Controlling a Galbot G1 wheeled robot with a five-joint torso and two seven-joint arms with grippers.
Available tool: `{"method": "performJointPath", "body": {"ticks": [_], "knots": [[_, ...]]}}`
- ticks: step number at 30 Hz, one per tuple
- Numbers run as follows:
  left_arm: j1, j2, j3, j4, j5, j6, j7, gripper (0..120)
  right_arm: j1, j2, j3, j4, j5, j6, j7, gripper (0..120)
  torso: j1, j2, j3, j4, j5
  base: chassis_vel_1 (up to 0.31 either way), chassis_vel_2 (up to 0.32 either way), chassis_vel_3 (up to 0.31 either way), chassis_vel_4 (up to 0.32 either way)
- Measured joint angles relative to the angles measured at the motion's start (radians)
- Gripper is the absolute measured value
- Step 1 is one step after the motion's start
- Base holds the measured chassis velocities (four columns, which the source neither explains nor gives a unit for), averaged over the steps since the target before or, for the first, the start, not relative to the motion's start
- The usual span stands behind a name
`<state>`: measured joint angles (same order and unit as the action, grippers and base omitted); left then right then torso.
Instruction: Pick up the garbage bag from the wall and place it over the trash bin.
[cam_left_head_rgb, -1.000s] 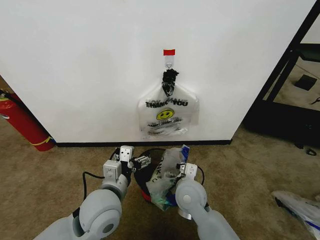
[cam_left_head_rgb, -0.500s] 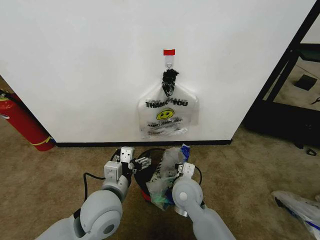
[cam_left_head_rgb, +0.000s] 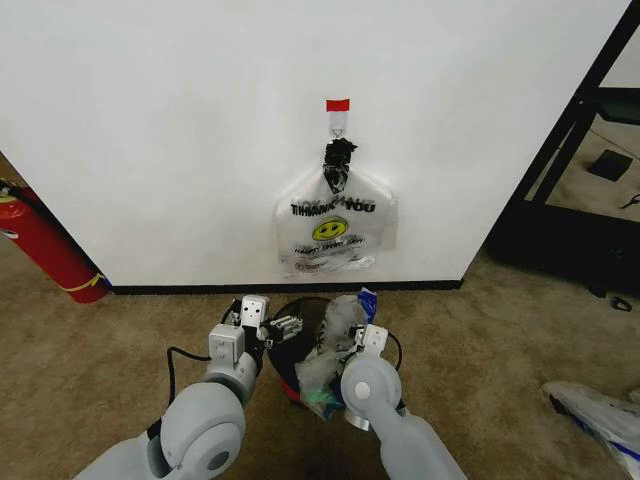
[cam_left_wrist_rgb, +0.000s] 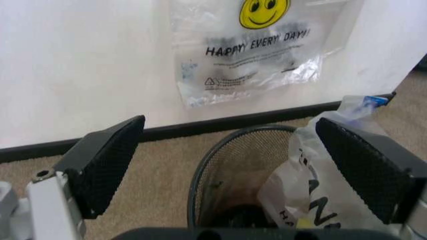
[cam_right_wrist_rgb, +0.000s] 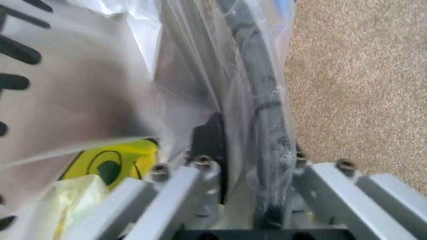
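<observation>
Both grippers at the bin below the wall

Head view: the bin (cam_left_head_rgb: 290, 345) stands on the carpet near the wall (cam_left_head_rgb: 160, 130), with the garbage bag (cam_left_head_rgb: 330, 350) draped over its right rim. Left wrist view: the left gripper (cam_left_wrist_rgb: 247, 165) hovers over the bin's left rim, jaws spread wide and empty. Right wrist view: the right gripper (cam_right_wrist_rgb: 247, 192) sits at the right rim, jaws narrow, clamping plastic and rim together.

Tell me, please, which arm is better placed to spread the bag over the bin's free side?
Probably the left. The left gripper hangs open right at the trash bin on its bare side, holding nothing. The right gripper is already at the garbage bag on the opposite rim.
</observation>
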<state>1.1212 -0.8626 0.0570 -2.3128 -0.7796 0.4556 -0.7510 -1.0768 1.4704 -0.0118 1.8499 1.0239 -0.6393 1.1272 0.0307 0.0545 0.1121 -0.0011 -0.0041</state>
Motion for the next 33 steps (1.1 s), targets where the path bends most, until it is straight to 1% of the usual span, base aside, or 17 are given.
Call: {"method": "performJointPath", "body": {"ticks": [2,3,4,16,18,21,22,23,24,25,26,27,28,29,30,31,33], "knots": [[0.002,0.000,0.000,-0.001,0.001,0.000,0.000,100,0.000,0.000,0.000,0.000,0.000,0.000,0.001,8,0.000,0.000,0.000,0.0000,0.0000,0.000,0.000,0.000,0.000],[0.005,0.000,0.000,-0.002,0.003,0.000,0.000,100,0.000,-0.001,0.000,0.000,0.000,0.003,0.003,2,0.000,0.000,0.000,0.0000,0.0000,0.000,0.000,0.000,0.000],[0.007,0.000,0.000,-0.003,0.005,0.000,0.000,100,-0.001,-0.001,0.000,0.002,0.001,0.005,0.003,0,0.000,0.000,0.000,0.0001,0.0001,0.000,0.000,0.000,0.000],[-0.015,0.013,-0.001,-0.018,-0.015,0.007,0.001,100,-0.034,-0.029,0.021,0.061,0.009,0.038,-0.015,0,0.000,0.000,0.000,0.0006,0.0003,0.000,0.000,0.000,0.000],[-0.057,0.032,0.001,-0.027,-0.051,0.017,0.002,100,-0.052,-0.059,0.043,0.107,0.008,0.051,-0.039,0,0.000,0.000,0.000,-0.0001,0.0001,0.000,0.000,0.000,0.000],[-0.123,0.058,0.014,-0.032,-0.094,0.028,0.007,100,-0.067,-0.089,0.066,0.143,-0.007,0.062,-0.066,0,0.000,0.000,0.000,0.0002,0.0000,0.000,0.000,0.000,0.000],[-0.150,0.066,0.022,-0.035,-0.119,0.036,0.007,100,-0.074,-0.100,0.077,0.154,-0.013,0.067,-0.075,0,0.000,0.000,0.000,0.0001,0.0000,0.000,0.000,0.000,0.000],[-0.209,0.080,0.039,-0.044,-0.177,0.055,0.003,100,-0.084,-0.113,0.095,0.167,-0.022,0.075,-0.093,0,0.000,0.000,0.000,-0.0001,0.0000,0.000,0.000,0.000,0.000],[-0.209,0.080,0.039,-0.044,-0.177,0.055,0.003,100,-0.084,-0.113,0.095,0.167,-0.022,0.075,-0.093,0,0.000,0.000,0.000,-0.0001,0.0000,0.000,0.000,0.000,0.000],[-0.246,0.085,0.048,-0.048,-0.219,0.068,-0.002,100,-0.089,-0.118,0.104,0.172,-0.034,0.080,-0.106,0,0.000,0.000,0.000,0.0000,0.0001,0.000,0.000,0.000,0.000],[-0.299,0.090,0.060,-0.054,-0.293,0.090,-0.015,100,-0.097,-0.122,0.114,0.174,-0.058,0.090,-0.126,0,0.000,0.000,0.000,-0.0001,0.0003,0.000,0.000,0.000,0.000],[-0.352,0.092,0.073,-0.055,-0.373,0.111,-0.034,100,-0.107,-0.125,0.121,0.174,-0.094,0.102,-0.146,0,0.000,0.000,0.000,0.0006,0.0002,0.000,0.000,0.000,0.000],[-0.405,0.092,0.091,-0.056,-0.450,0.130,-0.057,100,-0.113,-0.127,0.127,0.174,-0.119,0.111,-0.159,0,0.000,0.000,0.000,0.0003,0.0001,0.000,0.000,0.000,0.000],[-0.487,0.087,0.129,-0.051,-0.557,0.148,-0.096,100,-0.124,-0.128,0.135,0.174,-0.156,0.121,-0.178,0,0.000,0.000,0.000,0.0004,0.0002,0.000,0.000,0.000,0.000],[-0.547,0.079,0.167,-0.042,-0.626,0.156,-0.127,100,-0.132,-0.127,0.140,0.174,-0.179,0.127,-0.191,0,0.000,0.000,0.000,0.0000,0.0003,0.000,0.000,0.000,0.000],[-0.640,0.063,0.230,-0.017,-0.712,0.164,-0.162,100,-0.144,-0.124,0.146,0.174,-0.209,0.137,-0.206,0,0.000,0.000,0.000,-0.0003,0.0002,0.000,0.000,0.000,0.000],[-0.669,0.057,0.249,-0.008,-0.733,0.165,-0.172,100,-0.148,-0.122,0.148,0.174,-0.220,0.141,-0.210,0,0.000,0.000,0.000,-0.0007,0.0002,0.000,0.000,0.000,0.000]]}}
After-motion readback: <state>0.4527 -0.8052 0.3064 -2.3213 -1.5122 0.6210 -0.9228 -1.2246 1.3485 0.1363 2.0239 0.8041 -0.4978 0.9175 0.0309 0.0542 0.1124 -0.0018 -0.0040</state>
